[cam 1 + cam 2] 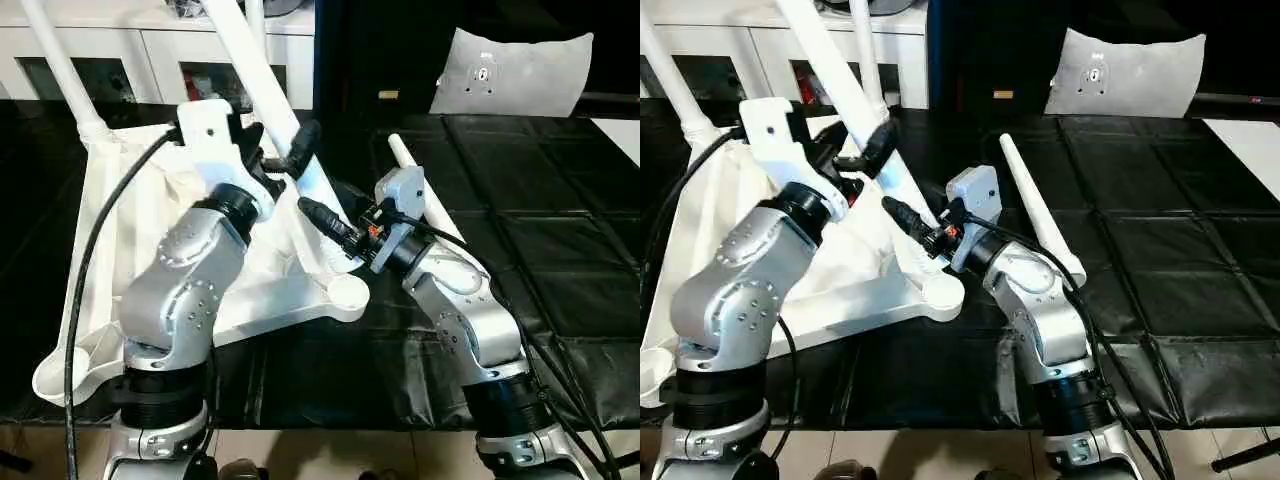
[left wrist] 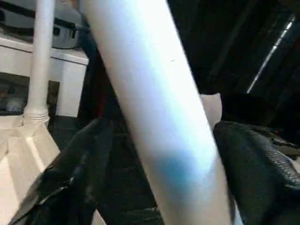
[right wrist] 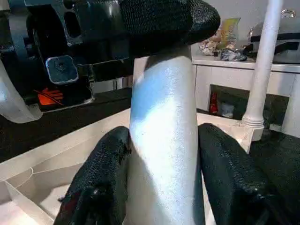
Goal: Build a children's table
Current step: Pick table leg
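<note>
- The tabletop (image 1: 150, 240) lies upside down on a black mat (image 1: 560, 250), ribbed underside up, and serves here as the landmark.
- Two legs already stand in its far corner sockets: one (image 1: 60, 70) at the far left corner, another (image 1: 256, 25) further along the far edge.
- A third leg (image 1: 255, 60) leans steeply over the tabletop, its lower end down near the near right corner socket (image 1: 345, 293); whether it is seated there cannot be told.
- The left gripper (image 1: 285, 160) sits higher up that leaning leg, above the tabletop's right part. In its wrist view the leg (image 2: 159, 117) passes between the two black fingers (image 2: 255, 164); on one side a gap shows between finger and leg, so the jaws look spread about it and not clamped.
- The right gripper (image 1: 908, 218) reaches in from the tabletop's right side and takes the same leg lower down, just above the near right corner. In the right wrist view both fingers (image 3: 101, 178) press against the leg (image 3: 164, 140) on either side, so it is closed on the leg.
- The left gripper's finger (image 3: 164, 18) shows in that view just above, against the leg.
- A fourth leg (image 1: 1040, 210) lies flat on the mat, to the right of the tabletop and apart from it, beside the right forearm.
- A white cabinet (image 1: 150, 60) stands behind the tabletop's far edge.
- A grey cushion (image 1: 515, 70) lies well off to the far right of the tabletop.
</note>
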Controlling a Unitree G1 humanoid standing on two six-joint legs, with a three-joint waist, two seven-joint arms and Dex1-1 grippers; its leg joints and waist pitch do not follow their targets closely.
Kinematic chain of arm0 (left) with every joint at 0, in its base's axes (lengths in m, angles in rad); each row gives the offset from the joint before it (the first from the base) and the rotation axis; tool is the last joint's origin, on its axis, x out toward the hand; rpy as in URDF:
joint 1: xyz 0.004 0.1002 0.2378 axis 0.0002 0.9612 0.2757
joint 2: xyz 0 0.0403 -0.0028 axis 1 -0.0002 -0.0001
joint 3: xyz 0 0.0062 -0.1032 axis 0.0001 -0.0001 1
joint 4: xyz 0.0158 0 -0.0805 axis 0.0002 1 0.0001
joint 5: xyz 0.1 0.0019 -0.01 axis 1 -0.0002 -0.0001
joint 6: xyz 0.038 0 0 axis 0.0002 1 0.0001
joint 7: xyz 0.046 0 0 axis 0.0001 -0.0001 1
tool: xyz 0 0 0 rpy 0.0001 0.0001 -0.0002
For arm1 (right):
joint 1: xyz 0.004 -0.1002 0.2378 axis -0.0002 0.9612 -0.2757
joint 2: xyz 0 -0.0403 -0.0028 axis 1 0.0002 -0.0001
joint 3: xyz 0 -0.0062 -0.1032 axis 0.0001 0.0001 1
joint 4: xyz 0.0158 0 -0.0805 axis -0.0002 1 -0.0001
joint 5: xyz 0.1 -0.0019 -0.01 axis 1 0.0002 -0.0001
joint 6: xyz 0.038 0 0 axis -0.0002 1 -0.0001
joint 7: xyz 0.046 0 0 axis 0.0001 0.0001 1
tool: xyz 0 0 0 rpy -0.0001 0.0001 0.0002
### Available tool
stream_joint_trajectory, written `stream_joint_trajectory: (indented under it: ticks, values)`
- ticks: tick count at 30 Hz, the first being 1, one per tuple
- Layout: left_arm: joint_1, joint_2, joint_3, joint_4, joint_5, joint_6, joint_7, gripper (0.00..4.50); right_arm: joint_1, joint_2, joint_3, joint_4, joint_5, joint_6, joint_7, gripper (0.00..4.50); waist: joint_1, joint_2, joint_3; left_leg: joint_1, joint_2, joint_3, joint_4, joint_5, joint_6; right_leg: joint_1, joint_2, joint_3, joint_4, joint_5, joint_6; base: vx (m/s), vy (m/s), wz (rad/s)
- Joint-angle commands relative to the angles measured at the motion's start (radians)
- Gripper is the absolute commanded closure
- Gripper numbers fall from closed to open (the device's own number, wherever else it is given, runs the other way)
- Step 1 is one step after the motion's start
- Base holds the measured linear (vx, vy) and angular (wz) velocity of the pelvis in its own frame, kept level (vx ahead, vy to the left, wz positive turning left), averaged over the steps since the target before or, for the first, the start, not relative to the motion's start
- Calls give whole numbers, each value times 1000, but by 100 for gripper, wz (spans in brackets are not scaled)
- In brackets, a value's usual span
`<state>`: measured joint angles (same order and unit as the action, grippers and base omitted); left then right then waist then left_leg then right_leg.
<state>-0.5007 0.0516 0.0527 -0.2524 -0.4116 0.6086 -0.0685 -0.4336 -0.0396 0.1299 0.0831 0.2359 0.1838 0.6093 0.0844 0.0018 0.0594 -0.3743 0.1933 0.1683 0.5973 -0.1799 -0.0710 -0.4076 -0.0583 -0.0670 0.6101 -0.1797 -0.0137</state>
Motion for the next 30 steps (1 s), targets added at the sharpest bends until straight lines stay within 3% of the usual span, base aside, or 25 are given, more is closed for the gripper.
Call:
stream_joint_trajectory:
  ticks: [1, 8, 11, 16, 17, 18, 22, 27, 30]
  values:
    - [9, 9, -14, 15, 12, 5, -17, 102, -16, -4, 6, -4, -4, -25, 4, 264, -5, 2, -69, 8, 28, -9, -67, -196, 0, 53, -65, 48, -78, -242, -116, 0, 0, 0]
    - [19, -17, 10, 5, -44, 25, -30, 165, -20, -13, 8, 11, -11, -46, 8, 264, -5, 1, -70, 7, 28, -7, -65, -188, 2, 55, -65, 48, -76, -223, -132, 0, 0, 0]
    - [30, 46, -51, -5, -3, 13, -99, 194, -19, -12, 14, 14, -18, -50, 10, 264, -4, 1, -69, 8, 27, -8, -66, -193, 8, 54, -66, 48, -78, -244, -122, 0, 0, 0]
    - [41, 73, -76, -7, 11, 18, -127, 222, -17, -16, 25, 16, -22, -58, 15, 266, -6, 3, -68, 9, 29, -8, -67, -198, -1, 52, -65, 49, -76, -239, -127, 0, 0, 0]
    - [42, 75, -73, -7, 7, 22, -130, 222, -18, -19, 27, 17, -22, -59, 18, 266, -8, -3, -68, 9, 28, -7, -66, -193, -1, 54, -65, 49, -76, -237, -127, 0, 0, 0]
    - [42, 73, -70, -6, 5, 24, -129, 228, -18, -19, 27, 17, -22, -59, 18, 266, -6, 1, -69, 10, 29, -7, -66, -189, -2, 53, -66, 50, -75, -233, -130, 0, 0, 0]
    - [41, 60, -49, -4, -17, 30, -119, 247, -20, -22, 30, 19, -24, -60, 21, 267, -6, -1, -69, 8, 28, -6, -65, -188, -1, 55, -65, 50, -73, -229, -131, 0, 0, 0]
    - [38, 10, 41, 19, -67, 30, -61, 258, -30, -18, 21, 21, 10, -32, 34, 267, -6, -3, -69, 8, 26, -5, -63, -186, 5, 55, -65, 49, -76, -239, -132, 0, 0, 0]
    - [35, 30, 60, 36, -65, 19, -74, 262, -28, -19, 17, 0, 51, 9, 64, 197, -6, -4, -69, 8, 27, -6, -64, -186, 12, 55, -64, 49, -76, -248, -124, 0, 0, 0]
